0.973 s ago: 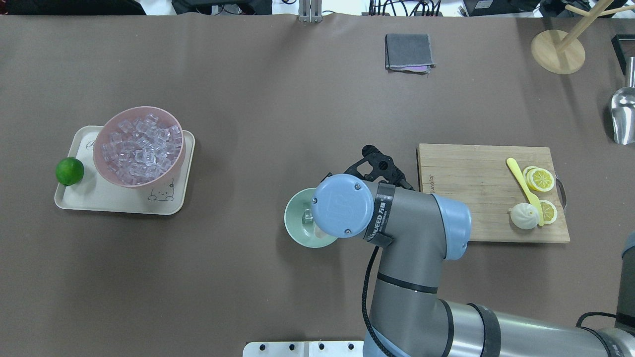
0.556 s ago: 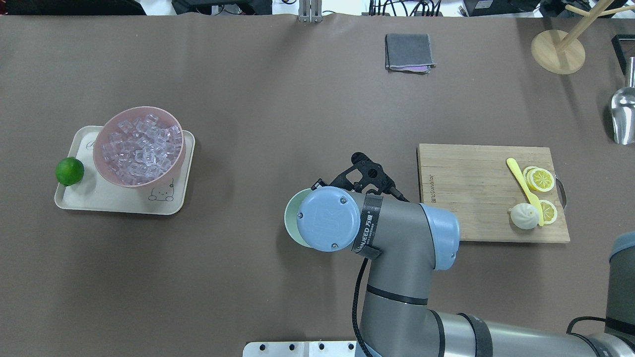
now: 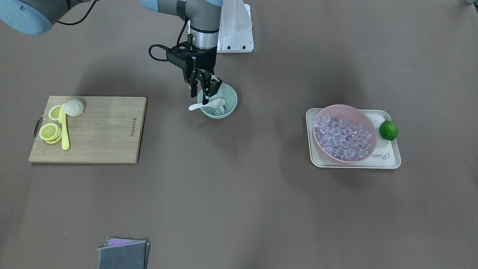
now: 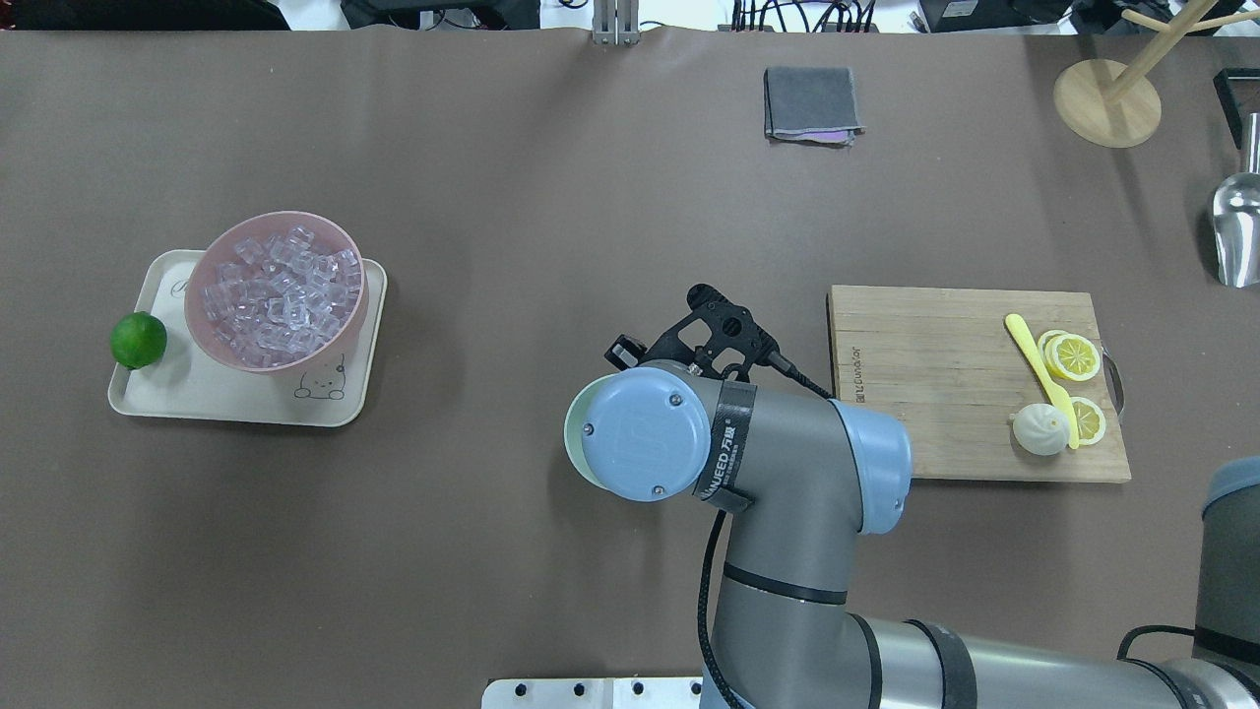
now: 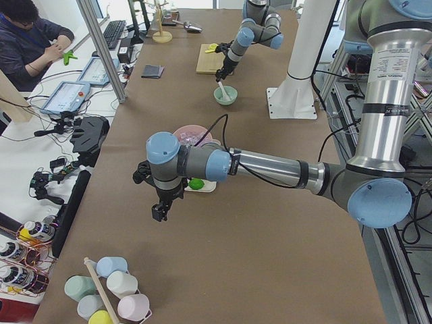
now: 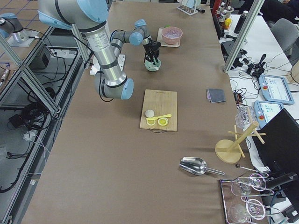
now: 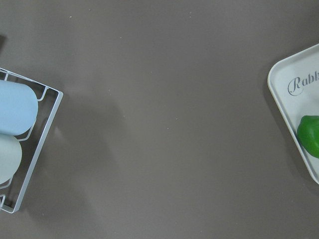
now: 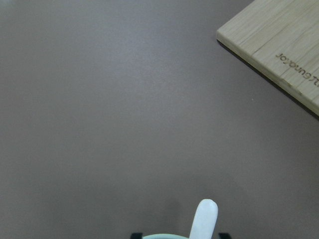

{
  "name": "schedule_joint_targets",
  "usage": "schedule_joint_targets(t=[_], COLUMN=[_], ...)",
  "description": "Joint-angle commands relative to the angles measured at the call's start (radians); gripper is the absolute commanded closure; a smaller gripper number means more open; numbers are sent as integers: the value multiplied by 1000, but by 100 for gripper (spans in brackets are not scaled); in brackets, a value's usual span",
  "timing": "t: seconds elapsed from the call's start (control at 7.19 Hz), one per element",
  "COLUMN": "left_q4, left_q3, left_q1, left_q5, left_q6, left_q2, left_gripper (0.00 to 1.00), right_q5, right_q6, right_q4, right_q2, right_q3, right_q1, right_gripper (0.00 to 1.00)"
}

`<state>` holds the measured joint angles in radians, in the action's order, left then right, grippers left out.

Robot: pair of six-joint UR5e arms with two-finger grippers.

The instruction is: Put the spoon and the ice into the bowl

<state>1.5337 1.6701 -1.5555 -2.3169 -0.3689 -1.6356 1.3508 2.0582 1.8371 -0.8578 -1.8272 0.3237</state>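
The white spoon [image 3: 208, 104] was small, with a round, deep scoop and a short, fat handle. Its scoop lay inside the little pale green bowl [image 3: 230, 100]. Its handle leaned on the rim and stuck out over the brown surface [image 3: 239, 186], toward the wooden board side. Under the scoop, a clear ice cube [image 3: 220, 110] sat at the bottom of the bowl (it was hard to see if there was more than one). The right tool [image 3: 204, 98] hung just above the spoon and pointed down into the bowl. Its two fingers were spread apart, with the handle between them and a gap showing on at least one side, so it had let go. Many more ice cubes [image 3: 343, 136], clear and a bit purple, were piled in the big pink bowl [image 3: 345, 106]. That bowl sat on a cream tray [image 3: 388, 160], well apart from the green bowl. The left tool [image 5: 160, 210] hung over the surface near the tray, and I cannot tell whether it was spread or closed.
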Motion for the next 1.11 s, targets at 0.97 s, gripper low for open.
schedule_joint_targets(t=[0.97], left_q4=[-325], left_q3=[82], left_q1=[-23], left_q5=[-140], left_q6=[2], left_q2=[86], left_gripper=[2], right_q5=[654], right_q6=[-1383], right_q4=[-13], right_q2=[-378], right_q3=[-126], right_q1=[703], right_gripper=[0])
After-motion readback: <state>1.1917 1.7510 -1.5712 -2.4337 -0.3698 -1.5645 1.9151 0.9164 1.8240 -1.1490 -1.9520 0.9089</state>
